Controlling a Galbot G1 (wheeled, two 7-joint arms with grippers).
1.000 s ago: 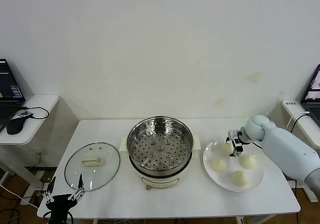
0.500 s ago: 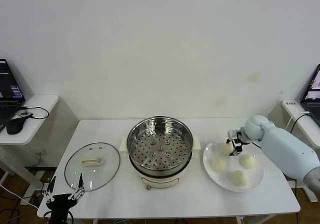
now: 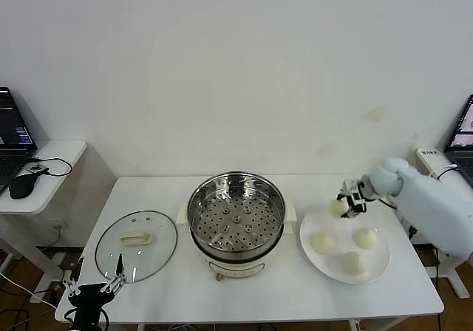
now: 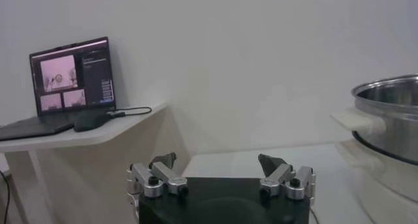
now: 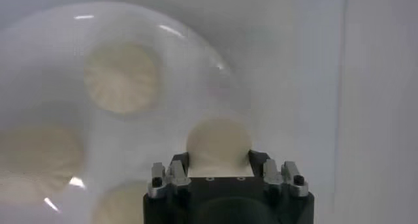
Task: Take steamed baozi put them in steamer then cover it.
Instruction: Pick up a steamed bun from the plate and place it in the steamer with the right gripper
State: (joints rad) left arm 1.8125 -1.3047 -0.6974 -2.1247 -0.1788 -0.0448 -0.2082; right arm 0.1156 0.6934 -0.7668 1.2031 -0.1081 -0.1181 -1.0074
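My right gripper (image 3: 345,204) is shut on a cream-white baozi (image 3: 338,207) and holds it lifted above the back edge of the white plate (image 3: 325,262); the wrist view shows the bun (image 5: 218,142) between the fingers. Three more baozi lie on the plate: one (image 3: 322,243) at its left, one (image 3: 366,237) at its right and one (image 3: 355,261) at the front. The steel steamer (image 3: 236,211) with its perforated tray stands mid-table, with no buns in it. My left gripper (image 3: 93,287) hangs open and empty above the table's front left corner.
The round glass lid (image 3: 137,245) with a cream handle lies flat on the table left of the steamer. A side desk with a laptop (image 3: 13,135) and mouse stands far left. Another laptop (image 3: 462,133) is at the far right.
My right gripper has risen from the plate with one baozi in it and moved slightly back. The left arm has not moved.
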